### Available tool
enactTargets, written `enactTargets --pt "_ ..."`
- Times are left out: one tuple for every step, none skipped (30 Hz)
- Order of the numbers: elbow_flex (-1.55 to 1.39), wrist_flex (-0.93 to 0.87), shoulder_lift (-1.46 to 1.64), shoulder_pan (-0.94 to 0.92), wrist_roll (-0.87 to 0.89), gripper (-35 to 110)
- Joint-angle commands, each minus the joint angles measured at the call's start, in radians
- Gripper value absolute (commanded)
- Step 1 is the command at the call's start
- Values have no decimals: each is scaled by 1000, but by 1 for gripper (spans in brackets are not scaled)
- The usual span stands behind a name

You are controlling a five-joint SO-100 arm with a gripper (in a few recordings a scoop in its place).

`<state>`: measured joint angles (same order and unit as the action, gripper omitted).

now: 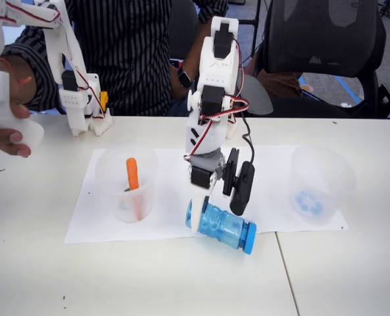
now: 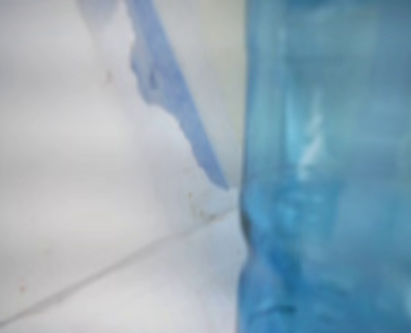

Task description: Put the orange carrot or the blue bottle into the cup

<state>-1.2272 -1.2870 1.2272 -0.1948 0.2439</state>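
A blue bottle (image 1: 222, 227) is seen lying on its side at the front edge of a sheet of white paper (image 1: 273, 197) spread over a white table (image 1: 326, 276), its cap pointed toward the right in the fixed view. The white arm's gripper (image 1: 201, 214) is lowered onto the bottle's left end; whether the jaws are clamped on the bottle or merely set around it cannot be told. In the wrist view the bottle (image 2: 330, 173) is shown blurred and very close, filling the right half above the white surface. An orange carrot (image 1: 133, 178) is pictured standing upright inside a frosted cup (image 1: 116, 181) at the left of the paper. A second frosted cup (image 1: 329, 174), marked with a blue symbol on its base, is placed at the paper's right end, well apart from the bottle. A person in a striped shirt (image 1: 135, 52) is seated behind the table.
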Motion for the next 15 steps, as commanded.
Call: enactTargets --pt "100 -49 253 9 14 16" --pt "100 -66 267 23 14 16" --pt "100 -83 276 37 14 16" --pt "100 -100 288 49 14 16" --pt "100 -112 304 60 17 16" --pt "100 -121 322 71 21 16" --pt "100 -130 342 81 23 16" --pt "100 -137 362 89 25 16" --pt "100 -140 383 98 25 16" --pt "100 -143 403 107 26 16" --pt "100 -143 423 118 26 15" --pt "100 -143 439 129 26 15" --pt "100 -143 457 138 26 15" --pt "100 -143 474 147 26 15" --pt "100 -143 491 153 26 16"
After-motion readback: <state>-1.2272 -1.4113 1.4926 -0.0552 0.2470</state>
